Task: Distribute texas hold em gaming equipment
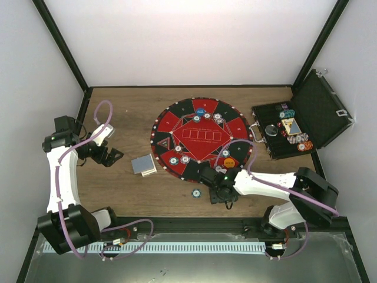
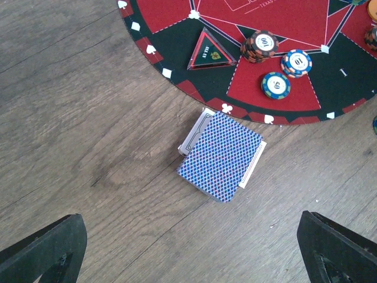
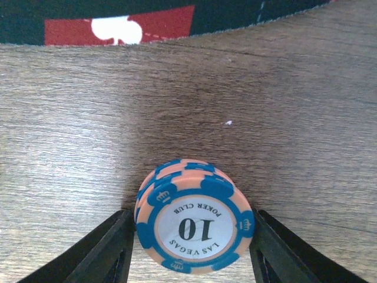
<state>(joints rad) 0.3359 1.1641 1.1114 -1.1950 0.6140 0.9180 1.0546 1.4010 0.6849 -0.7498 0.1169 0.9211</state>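
Round red/blk mat lies flat mid-table on wood tabletop. Blk hinged case sits open at far right, just beside mat's rim, lid tilted back twd wall.

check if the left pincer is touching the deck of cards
Apart. The left wrist view shows bare wood between the deck of cards and both fingers of the open left pincer.

i read, right wrist view, lower centre: blue-and-peach chip face says "10", "las vegas", "poker club" | left wrist view, upper right: brown chip stack "100"; blue-white chip "10"; teal chip "50" | triangle marker "all in" | mat top edge "texas", cut off; white spade and club signs along its rim
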